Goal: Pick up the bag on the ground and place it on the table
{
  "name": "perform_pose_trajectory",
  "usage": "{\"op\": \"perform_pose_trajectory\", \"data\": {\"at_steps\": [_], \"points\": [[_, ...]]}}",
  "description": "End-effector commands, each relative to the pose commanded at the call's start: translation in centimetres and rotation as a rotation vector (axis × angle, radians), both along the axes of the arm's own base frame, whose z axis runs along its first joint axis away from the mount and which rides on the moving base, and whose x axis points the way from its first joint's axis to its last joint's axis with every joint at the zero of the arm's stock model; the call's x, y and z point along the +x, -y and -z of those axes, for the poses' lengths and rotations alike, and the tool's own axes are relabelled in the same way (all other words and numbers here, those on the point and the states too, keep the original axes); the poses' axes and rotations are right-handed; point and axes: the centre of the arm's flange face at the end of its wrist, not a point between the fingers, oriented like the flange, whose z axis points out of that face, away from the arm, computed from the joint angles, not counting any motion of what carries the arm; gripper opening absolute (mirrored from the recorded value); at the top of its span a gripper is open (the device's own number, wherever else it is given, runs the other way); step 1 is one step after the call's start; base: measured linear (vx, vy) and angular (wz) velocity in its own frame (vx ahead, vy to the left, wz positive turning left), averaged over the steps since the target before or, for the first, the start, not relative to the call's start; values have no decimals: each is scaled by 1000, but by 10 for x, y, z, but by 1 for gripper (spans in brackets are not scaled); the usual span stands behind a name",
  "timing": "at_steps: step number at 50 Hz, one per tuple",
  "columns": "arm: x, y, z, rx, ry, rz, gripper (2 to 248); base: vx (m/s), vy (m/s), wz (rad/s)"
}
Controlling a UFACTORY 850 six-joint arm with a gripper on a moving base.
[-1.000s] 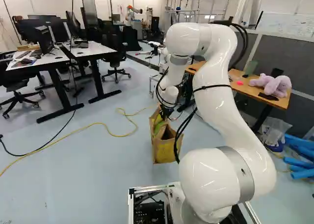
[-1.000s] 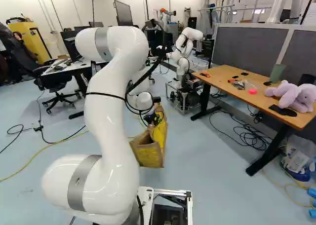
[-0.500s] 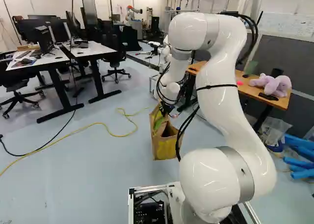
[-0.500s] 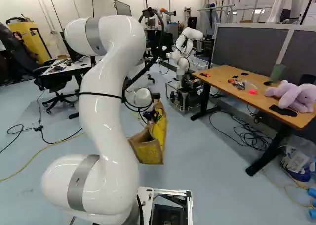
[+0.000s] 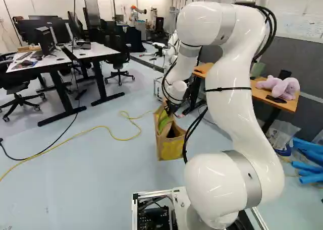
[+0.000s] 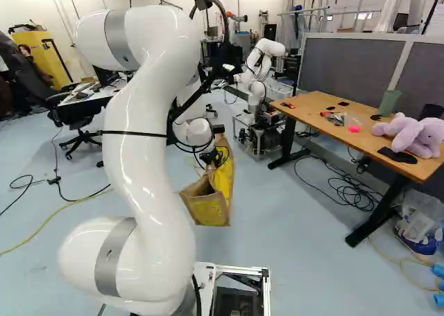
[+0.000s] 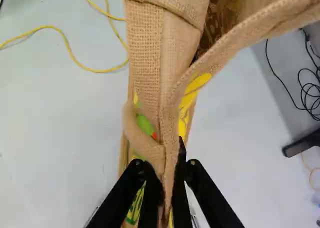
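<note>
Pale, smooth floor (image 6: 298, 260) spreads between the bag (image 6: 214, 213) and the desk (image 6: 347, 115), whose long wooden edge and dark legs bound the right side of the right base view. A grey partition (image 6: 350, 70) rises behind the desk. Another robot (image 6: 258, 66) stands on a wheeled frame (image 6: 258, 137) beyond the bag, near the desk's far leg, and black cables (image 6: 347, 191) lie in loops under the desktop. In the left base view, a yellow cable (image 5: 101, 128) snakes over the floor to the left of the bag.

My white arm (image 5: 229, 104) rises from its lowest joint in a tall curve, bends over at the top and drops its forearm, bringing my gripper (image 6: 218, 162) down at the top of the bag. My jaws are nearly closed, pinching a fold of woven cloth between both fingers. The bag sits below and ahead of them, well apart from the desk; I cannot tell whether its base touches the floor.

The cloth is coarse, tan and sack-like, with yellow and green print, a thick folded hem and a rounded handle (image 7: 142, 143) curling beside my fingertips. On the desk's near end slumps a soft lilac plush toy (image 6: 409, 134).
</note>
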Motion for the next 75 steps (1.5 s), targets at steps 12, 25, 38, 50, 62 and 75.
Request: {"op": "perform_pose_trajectory", "data": {"at_steps": [12,25,38,50,62,75], "points": [[-1,0,-16,0,24,0,25,0,0,0],[0,0,-33,2,43,0,25,0,0,0],[2,0,-49,5,53,-1,25,0,0,0],[3,0,-63,10,54,1,25,0,0,0],[5,-1,-77,19,47,9,25,0,0,0],[6,-1,-92,31,38,22,25,0,0,0]]}}
